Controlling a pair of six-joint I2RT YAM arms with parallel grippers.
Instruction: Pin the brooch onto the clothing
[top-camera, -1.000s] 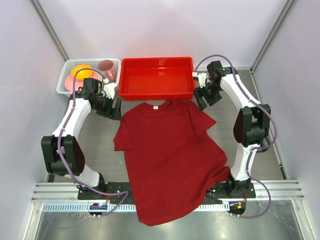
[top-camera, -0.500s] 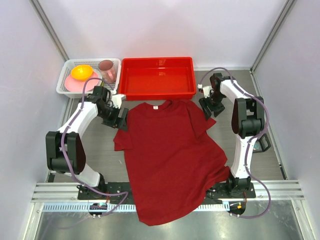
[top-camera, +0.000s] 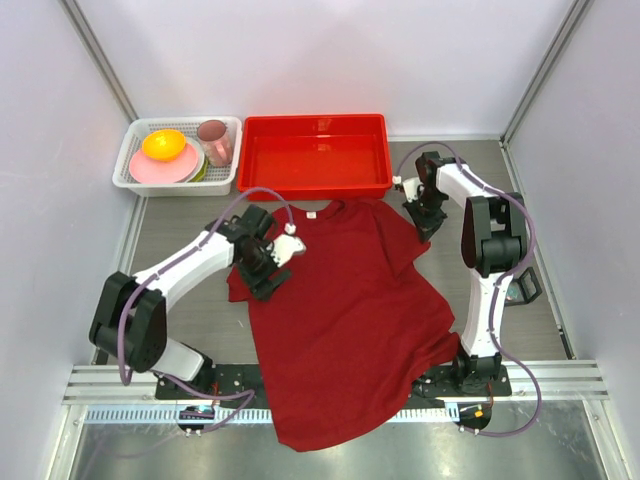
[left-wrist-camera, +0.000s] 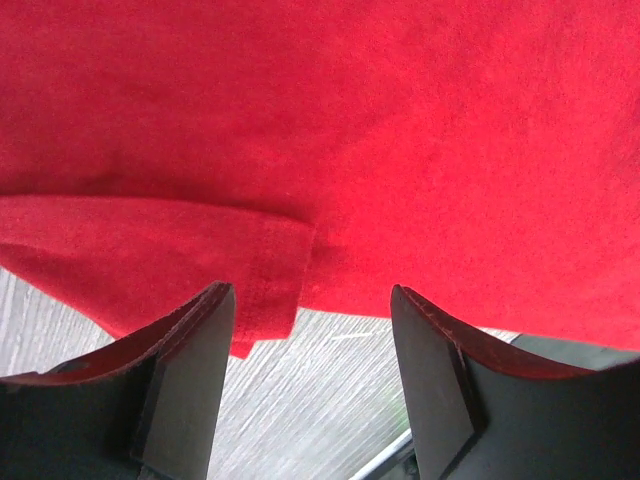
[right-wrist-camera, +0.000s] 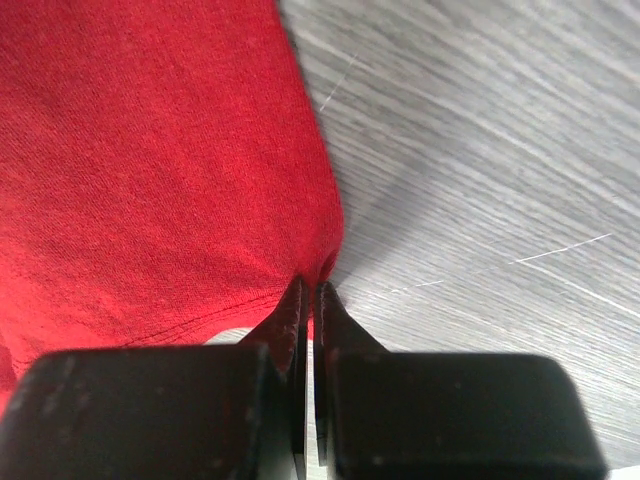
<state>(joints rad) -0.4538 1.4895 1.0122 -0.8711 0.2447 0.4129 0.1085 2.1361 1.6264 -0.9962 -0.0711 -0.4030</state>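
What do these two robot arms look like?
The left arm and right arm have white shells between bulky black joints, each with a thin lilac cable looping alongside. The left end effector and right end effector each have two black wedge-shaped fingers.

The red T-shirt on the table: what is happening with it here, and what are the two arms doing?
Both arms are at the dark red T-shirt, which lies spread on the table. The right fingers are shut at the edge of one sleeve and appear to pinch the fabric. The left fingers stand open just above the hem of the other sleeve, holding nothing. What looks like the brooch lies in the small black-framed box at the right, so the pinning itself seems not yet begun.
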